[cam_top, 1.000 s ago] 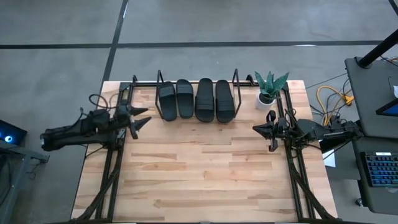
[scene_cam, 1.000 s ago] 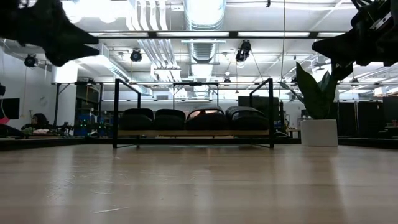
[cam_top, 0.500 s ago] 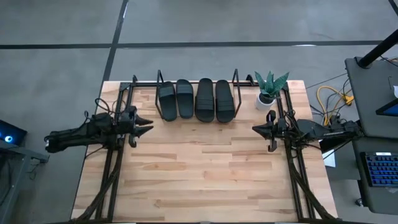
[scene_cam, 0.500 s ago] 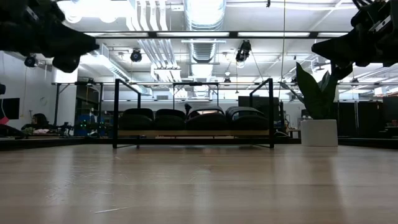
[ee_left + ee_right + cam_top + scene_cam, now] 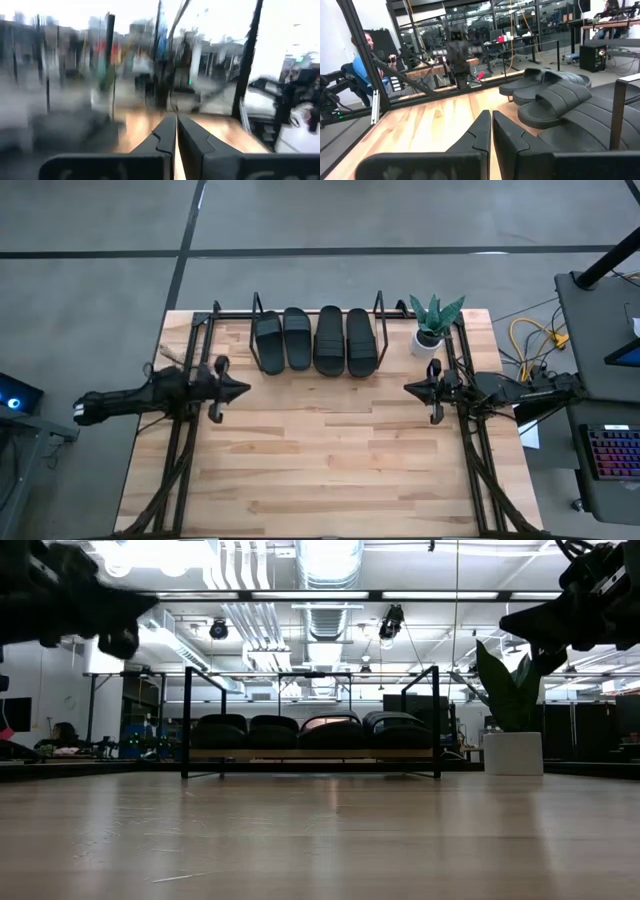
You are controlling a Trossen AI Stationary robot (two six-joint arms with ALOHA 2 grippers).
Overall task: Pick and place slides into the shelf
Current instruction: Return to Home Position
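Observation:
Several black slides point(image 5: 315, 340) lie side by side, soles down, on the shelf point(image 5: 316, 368), a low wooden board with black wire end frames at the table's far edge; the low view shows them in a row point(image 5: 310, 730). My left gripper point(image 5: 243, 389) hovers shut above the table's left side, pointing level toward the right. My right gripper point(image 5: 408, 388) hovers shut above the right side, pointing left; its wrist view shows the slides point(image 5: 560, 102) beside it. Neither holds anything.
A potted plant in a white pot point(image 5: 432, 330) stands at the far right corner, next to the shelf. Black arm frames run along the table's left edge point(image 5: 180, 450) and right edge point(image 5: 480, 460). Bare wood point(image 5: 330, 450) fills the middle and near part of the table.
My left gripper has shut from about half open. It has sunk a little, tipped up from slanting downward to level, and drawn toward the table's near edge. My right gripper and the slides have kept still.

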